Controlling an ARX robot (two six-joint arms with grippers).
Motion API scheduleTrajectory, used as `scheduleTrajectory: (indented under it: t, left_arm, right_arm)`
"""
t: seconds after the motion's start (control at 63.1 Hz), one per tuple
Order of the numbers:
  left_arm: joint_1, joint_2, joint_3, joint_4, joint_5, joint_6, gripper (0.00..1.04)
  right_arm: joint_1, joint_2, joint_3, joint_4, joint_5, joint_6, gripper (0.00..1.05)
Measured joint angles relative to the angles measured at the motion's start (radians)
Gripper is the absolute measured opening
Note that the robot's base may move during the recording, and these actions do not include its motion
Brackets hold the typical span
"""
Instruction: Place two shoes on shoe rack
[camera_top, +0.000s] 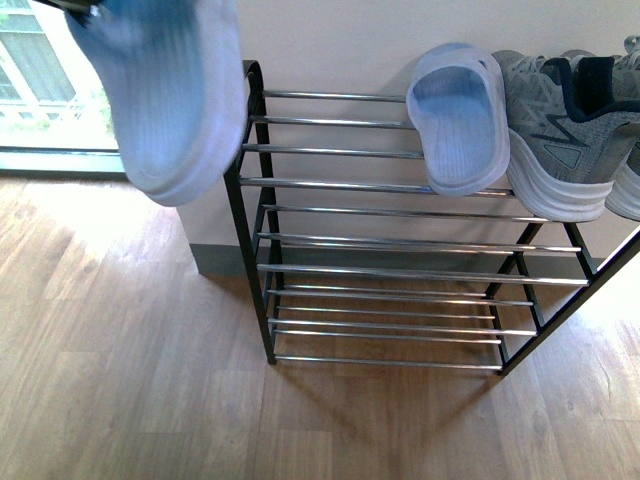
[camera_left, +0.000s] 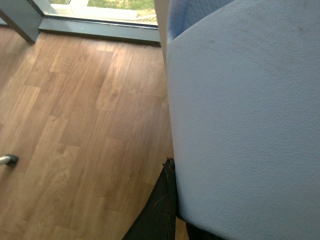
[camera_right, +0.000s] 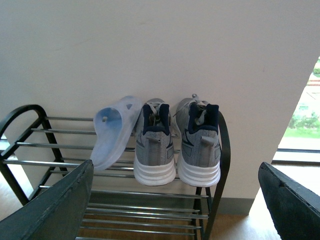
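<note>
My left gripper is shut on a pale blue slide (camera_top: 170, 90). The slide hangs sole-out, high above the floor, just left of the shoe rack (camera_top: 330, 185). In the left wrist view the slide (camera_left: 245, 110) fills the right half of the frame and one black finger (camera_left: 160, 210) presses its edge. A second pale blue slide (camera_top: 458, 115) lies on the rack's top tier beside two grey sneakers (camera_top: 555, 125). The right wrist view shows that slide (camera_right: 114, 132), both sneakers (camera_right: 175, 142) and the rack (camera_right: 60, 160). My right gripper (camera_right: 175, 210) is open and empty, facing the rack.
The rack stands against a white wall (camera_top: 340, 40) on a wood floor (camera_top: 130, 360). A window with a grey frame (camera_top: 40, 90) is at the left. The rack's lower tiers (camera_top: 390, 300) are bare chrome bars. Its black side frame (camera_right: 217, 165) is by the sneakers.
</note>
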Motion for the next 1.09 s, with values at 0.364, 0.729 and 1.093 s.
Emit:
scheduleTrajectory:
  t: [0.364,0.729,1.093]
  left_arm:
    - [-0.007,0.385,0.360,-0.066,0.029,0.153,0.02]
    - [-0.047,0.727,0.745,-0.163,0.046,0.265,0.02]
    - [-0.058,0.904,1.002,-0.208,0.049,0.304,0.29]
  right_arm:
    - [0.000,0.000,0.000,0.000,0.000,0.000,0.95]
    - [0.000,0.000,0.000,0.000,0.000,0.000,0.95]
    - [0.000,0.000,0.000,0.000,0.000,0.000,0.95]
